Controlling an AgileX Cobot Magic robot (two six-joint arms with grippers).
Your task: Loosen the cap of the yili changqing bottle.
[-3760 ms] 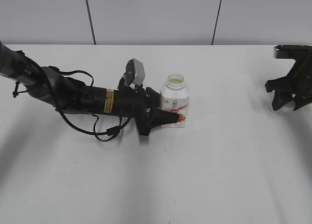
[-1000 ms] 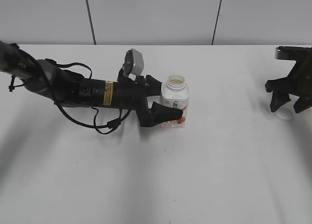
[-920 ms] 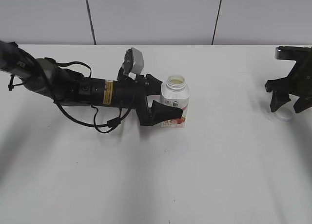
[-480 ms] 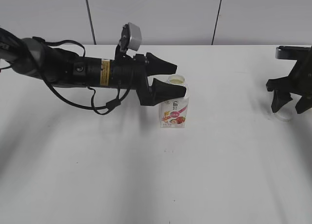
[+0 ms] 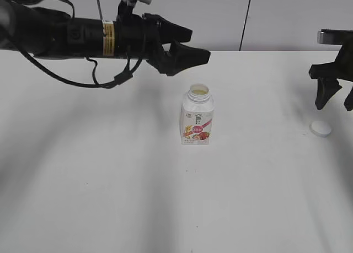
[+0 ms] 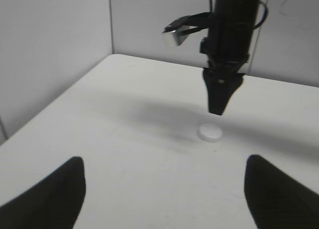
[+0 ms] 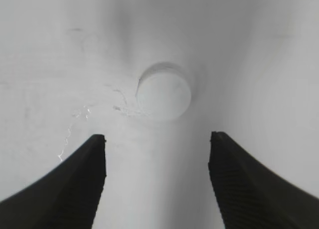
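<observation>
The yili changqing bottle stands upright mid-table, white with a red-pink fruit label, its neck open and uncapped. The white cap lies flat on the table at the far right; it also shows in the right wrist view and the left wrist view. My left gripper is open and empty, raised above and behind the bottle. My right gripper is open and empty, hanging just above and behind the cap; its jaws are in the air, clear of the table.
The white table carries only the bottle and cap. A grey panelled wall runs behind the far edge. The left arm's body and cables stretch across the upper left.
My left gripper has let go of the bottle, opened and risen up and back. My right gripper has lifted off the cap, which stays on the table.
</observation>
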